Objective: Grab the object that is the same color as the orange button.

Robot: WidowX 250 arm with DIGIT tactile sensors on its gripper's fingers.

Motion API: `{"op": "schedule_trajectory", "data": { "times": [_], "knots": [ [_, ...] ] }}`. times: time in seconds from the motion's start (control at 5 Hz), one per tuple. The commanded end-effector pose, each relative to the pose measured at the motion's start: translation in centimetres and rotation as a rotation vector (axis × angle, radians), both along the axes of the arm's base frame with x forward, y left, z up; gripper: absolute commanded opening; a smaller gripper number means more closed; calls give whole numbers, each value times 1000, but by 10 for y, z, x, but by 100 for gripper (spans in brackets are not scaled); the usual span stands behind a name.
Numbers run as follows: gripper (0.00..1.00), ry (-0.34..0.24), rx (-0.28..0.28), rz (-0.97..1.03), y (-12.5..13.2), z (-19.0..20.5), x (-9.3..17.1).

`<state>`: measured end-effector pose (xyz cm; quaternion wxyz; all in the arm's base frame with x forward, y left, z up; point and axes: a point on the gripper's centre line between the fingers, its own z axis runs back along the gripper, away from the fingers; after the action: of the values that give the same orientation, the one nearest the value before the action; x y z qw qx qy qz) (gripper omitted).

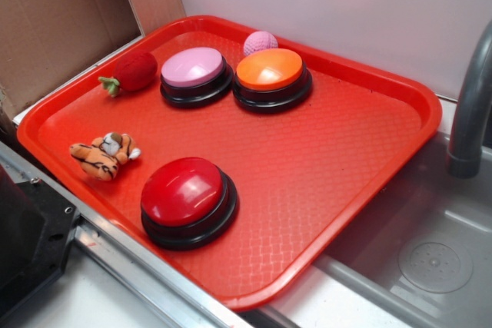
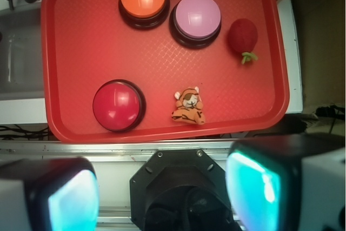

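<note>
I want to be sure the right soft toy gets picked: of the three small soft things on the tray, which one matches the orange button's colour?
The plush tiger, orange with black stripes, lying near the red button. The strawberry is red and the ball pink.

The tray [image 1: 361,151] is red plastic with a fine embossed diamond texture and a smooth rim. The 3 dome buttons have glossy plastic tops on black bases: orange button [image 1: 270,69], pink button [image 1: 193,67], red button [image 1: 183,190]. The plush tiger [image 1: 105,156] and plush strawberry [image 1: 136,71] are soft, matt fabric. The pink ball [image 1: 260,42] is dimpled and matt. The sink [image 1: 430,259] looks like smooth grey plastic.
</note>
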<state>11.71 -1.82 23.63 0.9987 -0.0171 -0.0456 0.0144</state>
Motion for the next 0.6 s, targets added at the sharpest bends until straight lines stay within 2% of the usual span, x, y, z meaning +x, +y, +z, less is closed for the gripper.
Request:
{"op": "schedule_trajectory", "data": {
  "times": [0.0,0.2,0.4],
  "knots": [
    [100,0,0,0,0,0,0],
    [100,-16,-4,84,9,-31,22],
    [100,-2,-3,108,19,-62,37]
  ]
}}
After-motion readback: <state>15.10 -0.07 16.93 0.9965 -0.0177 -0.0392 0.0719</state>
